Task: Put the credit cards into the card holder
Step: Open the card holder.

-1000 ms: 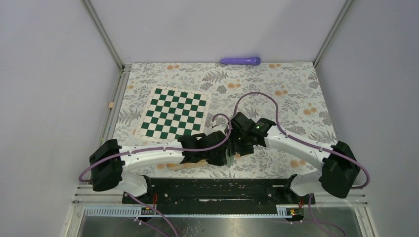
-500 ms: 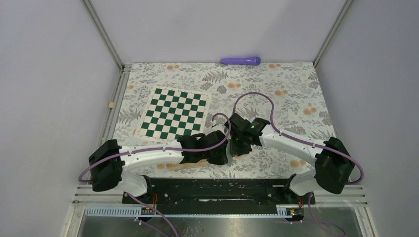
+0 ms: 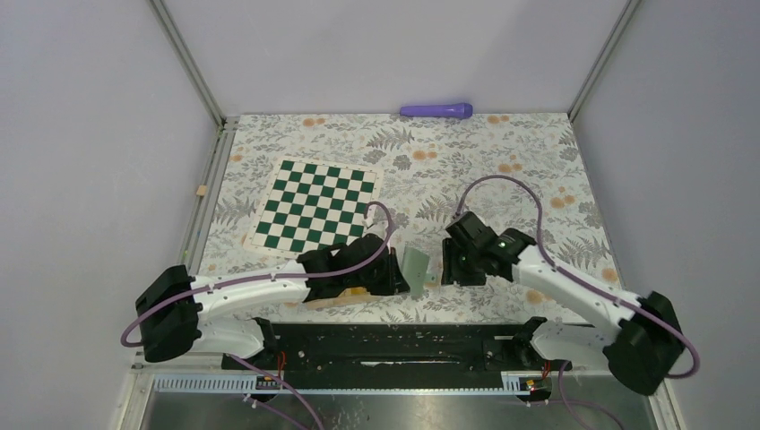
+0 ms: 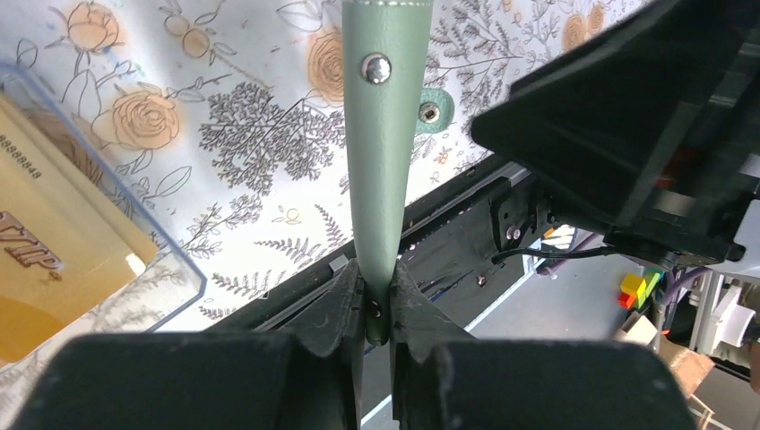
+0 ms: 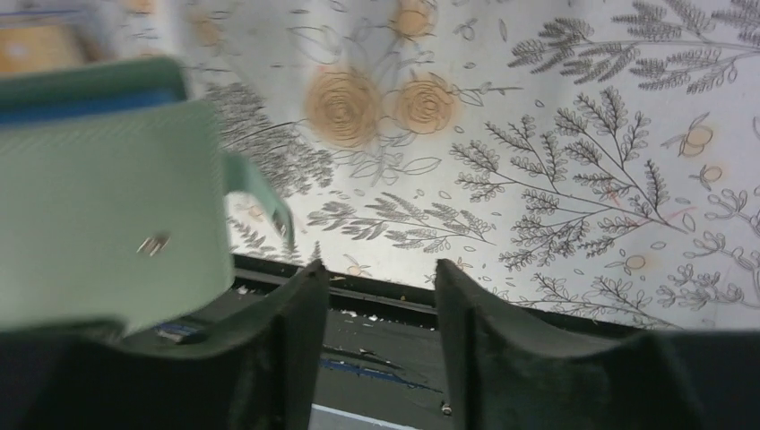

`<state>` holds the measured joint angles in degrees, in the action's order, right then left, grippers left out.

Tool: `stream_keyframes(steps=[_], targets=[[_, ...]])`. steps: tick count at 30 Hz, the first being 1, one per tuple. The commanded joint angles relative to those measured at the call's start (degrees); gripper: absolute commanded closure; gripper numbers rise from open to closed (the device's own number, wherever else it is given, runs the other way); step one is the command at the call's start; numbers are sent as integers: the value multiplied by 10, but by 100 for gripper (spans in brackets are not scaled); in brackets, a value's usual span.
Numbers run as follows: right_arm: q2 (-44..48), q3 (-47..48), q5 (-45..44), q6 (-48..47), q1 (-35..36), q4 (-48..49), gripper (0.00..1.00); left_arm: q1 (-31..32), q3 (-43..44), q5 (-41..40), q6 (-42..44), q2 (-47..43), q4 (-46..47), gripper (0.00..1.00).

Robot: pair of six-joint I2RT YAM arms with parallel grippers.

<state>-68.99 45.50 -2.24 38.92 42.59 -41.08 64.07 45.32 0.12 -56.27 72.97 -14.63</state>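
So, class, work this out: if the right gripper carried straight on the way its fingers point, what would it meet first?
Most likely the floral table cover, close to its near edge. The right gripper aims just beside the card holder, though depth is unclear.

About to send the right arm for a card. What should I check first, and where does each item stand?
1. Left gripper clamped on the card holder: ok.
2. Snap tab undone: ok.
3. Holder's pocket spread enough for a card: cannot tell, seen edge-on.
4. Right gripper open and empty: ok.
5. Right gripper clear of the holder: ok, a gap shows from above.
6. Credit cards reachable: cannot tell; they lie in the clear box, partly under the left arm.
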Motion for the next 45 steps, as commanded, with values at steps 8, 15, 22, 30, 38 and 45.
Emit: stream_keyframes(steps=[8,15,22,30,38,45], targets=[[175,-52,103,-6,0,71,9,-33,-67,54,-51,-46,124,100],[77,-45,154,11,0,117,26,-33,-72,76,-50,-41,144,100],[42,-34,102,35,0,103,46,-33,-71,85,-48,-41,144,100],[62,-47,73,26,-9,101,52,-33,-75,92,-47,-40,162,100],[54,-51,82,29,-19,107,56,-32,-65,102,-43,-24,161,100],[43,-52,82,21,-26,110,62,-32,-65,106,-44,-23,167,100]])
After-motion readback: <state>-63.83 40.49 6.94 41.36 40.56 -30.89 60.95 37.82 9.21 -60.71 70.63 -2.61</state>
